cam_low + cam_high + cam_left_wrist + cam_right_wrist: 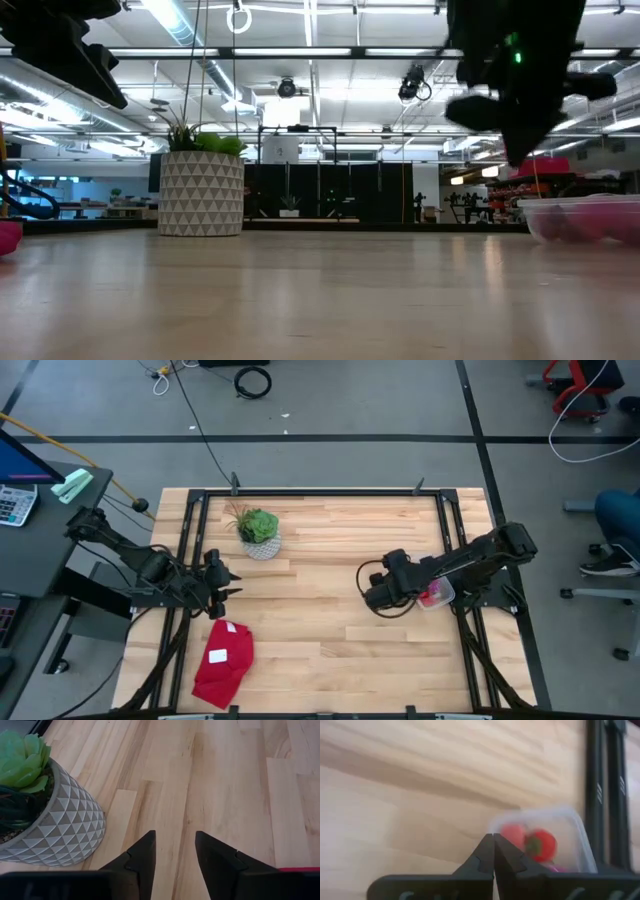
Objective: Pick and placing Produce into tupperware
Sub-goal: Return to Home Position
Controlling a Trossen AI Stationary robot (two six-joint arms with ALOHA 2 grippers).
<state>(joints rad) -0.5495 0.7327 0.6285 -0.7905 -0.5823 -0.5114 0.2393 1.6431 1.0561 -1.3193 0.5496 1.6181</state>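
Four camera views of one wooden table [330,560].

The high view hangs overhead and looks straight down, far enough off to take in the whole table and the floor around it. From the table's centre, the potted plant [260,532] lies at eleven o'clock and the tupperware [438,594] at three o'clock.

The low view sits at board height, facing level across the table into the room. It shares both the plant and the tupperware with the high view.

The left wrist view looks down past the left gripper [175,835], close on the plant's pot.

The right wrist view looks past the right gripper [493,836], close on the tupperware.
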